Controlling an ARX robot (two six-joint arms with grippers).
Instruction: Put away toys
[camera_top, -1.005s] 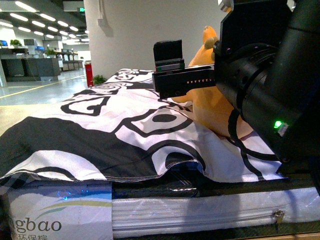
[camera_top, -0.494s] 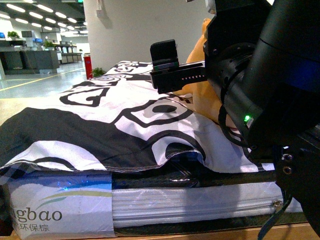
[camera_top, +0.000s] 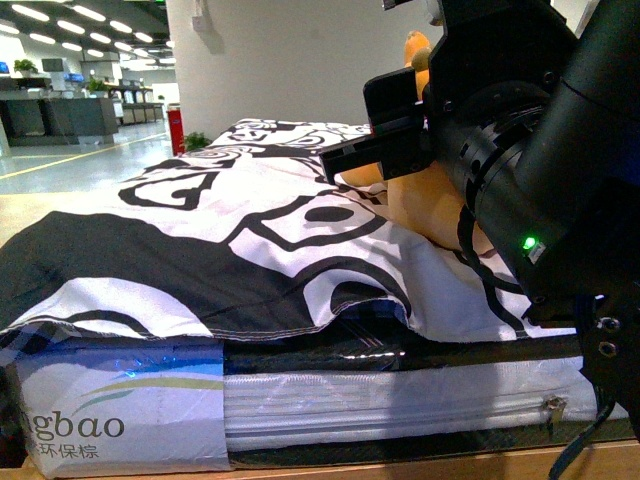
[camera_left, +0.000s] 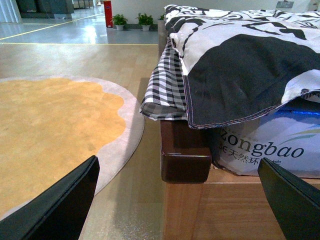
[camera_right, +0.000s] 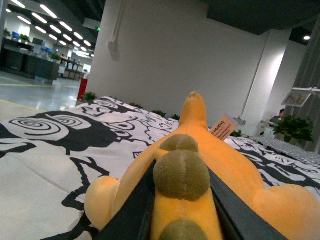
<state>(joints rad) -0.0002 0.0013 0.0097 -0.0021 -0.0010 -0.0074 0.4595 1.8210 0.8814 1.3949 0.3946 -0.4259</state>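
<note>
The orange-yellow plush animal lies on the black-and-white bedspread, mostly hidden behind my right arm in the front view. In the right wrist view the plush fills the foreground, with olive bumps along its back and a paper tag. My right gripper is shut on its back ridge, black fingers pressing both sides. My right gripper shows in the front view over the bed. My left gripper is open and empty, low beside the bed's wooden corner post.
The bed has a wrapped mattress under the spread and a wooden frame. An orange round rug lies on the wood floor beside it. A white wall stands behind, and an open hall extends to the left.
My right arm and gripper have swung to the right and slightly up over the bed, now holding the plush. The camera view has shifted a little.
</note>
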